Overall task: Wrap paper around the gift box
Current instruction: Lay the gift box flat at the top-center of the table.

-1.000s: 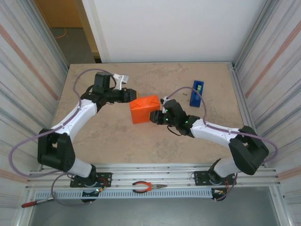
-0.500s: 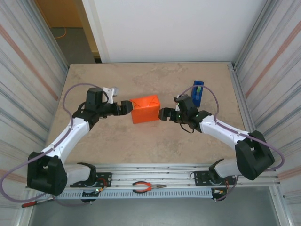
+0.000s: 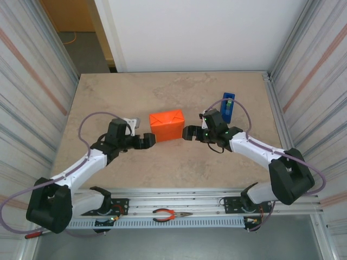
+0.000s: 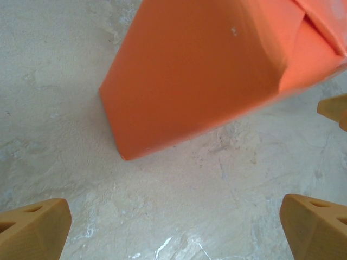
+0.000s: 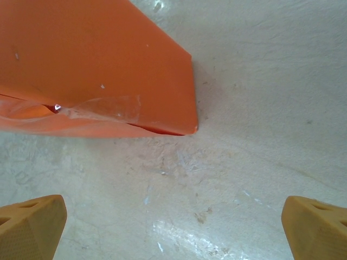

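Top view: box (image 3: 166, 125) sits mid-bench, flat on the bench (image 3: 162, 173), already skinned in orange paper (image 3: 172, 116). Left hand (image 3: 150, 139) is just off its near-left corner and right hand (image 3: 187, 132) just off its right end. Both are released with jaws spread, gripping nothing and touching nothing. Reads as a let-go after pressing the end folds in; the hands flank the box so they can go back in if a flap lifts. Blue tape dispenser (image 3: 227, 106) stands behind the right hand, near enough for another strip.

Left wrist view: box corner up top, fingertips (image 4: 33, 227) wide apart below it, bare bench between. Fold crease at the right end looks tight.

Right wrist view: clear tape strip (image 5: 108, 108) pins the end flap. Small gap at the seam, may want more tape. Fingertips (image 5: 31, 223) wide, clear of the box.

A second ago both hands were against the box ends; now both are off. Since half a second ago the left arm has pulled further toward its base, the right hand has barely shifted, and the box is in the same spot.
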Robot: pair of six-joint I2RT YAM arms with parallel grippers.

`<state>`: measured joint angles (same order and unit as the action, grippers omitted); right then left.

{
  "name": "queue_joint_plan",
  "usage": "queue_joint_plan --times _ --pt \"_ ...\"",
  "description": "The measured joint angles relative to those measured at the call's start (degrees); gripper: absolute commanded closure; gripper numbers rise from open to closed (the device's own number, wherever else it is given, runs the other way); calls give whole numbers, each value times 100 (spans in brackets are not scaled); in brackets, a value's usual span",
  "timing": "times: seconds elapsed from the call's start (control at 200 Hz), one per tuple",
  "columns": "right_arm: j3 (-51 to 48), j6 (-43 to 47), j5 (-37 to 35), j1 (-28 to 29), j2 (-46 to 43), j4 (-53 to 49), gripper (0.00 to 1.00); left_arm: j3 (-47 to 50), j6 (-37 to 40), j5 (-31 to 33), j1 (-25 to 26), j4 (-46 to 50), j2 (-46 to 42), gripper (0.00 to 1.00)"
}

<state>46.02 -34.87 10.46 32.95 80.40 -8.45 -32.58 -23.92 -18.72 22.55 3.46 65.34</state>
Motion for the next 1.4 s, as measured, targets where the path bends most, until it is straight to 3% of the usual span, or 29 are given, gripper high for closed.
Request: queue_joint_plan --times 0.251,0.531,0.942,1.117,1.403 --pt "46 -2 61 94 407 144 1 66 -208 286 120 -791 553 1" --pt "634 -26 173 -37 822 354 1 -356 -203 514 101 -1003 1143 1" --pt "2050 -254 599 -656 2081 568 3 -1937 -33 378 -544 -1069 2398 1" --pt "1996 -262 619 -876 1982 560 0 -2282 146 284 -787 -1003 2439 1" --pt "1443 -232 74 -1596 874 118 2 -2133 431 658 -1257 -793 1849 1"
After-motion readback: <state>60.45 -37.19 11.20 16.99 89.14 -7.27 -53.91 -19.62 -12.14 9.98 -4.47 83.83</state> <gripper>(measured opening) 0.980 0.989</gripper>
